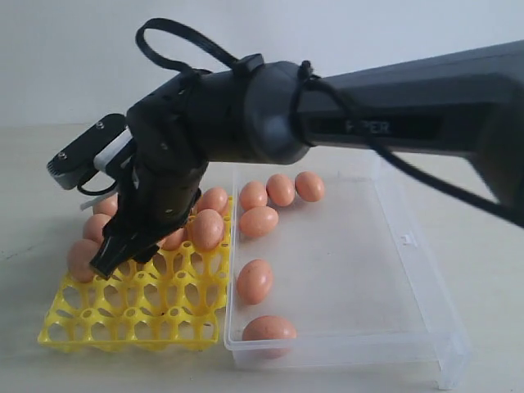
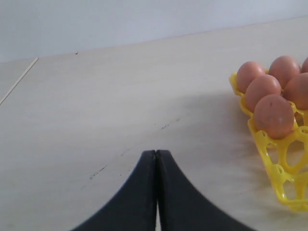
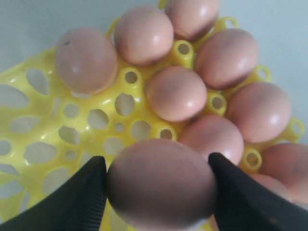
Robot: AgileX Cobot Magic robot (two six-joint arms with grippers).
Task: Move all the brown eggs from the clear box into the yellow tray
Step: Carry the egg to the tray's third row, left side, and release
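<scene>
A brown egg [image 3: 161,190] is grasped between the fingers of the right gripper [image 3: 156,166], which is held low over the yellow tray [image 1: 131,319] — the placing step is judged to be in hand. Several cups on the tray's far side are already filled. Six brown eggs [image 1: 259,221] are left in the clear box [image 1: 368,270]. Next, an empty cup must be met squarely and the egg released gently — neighbouring eggs lie close. The left gripper [image 2: 156,161] is clenched and empty above the counter [image 2: 96,96], beside the tray.
</scene>
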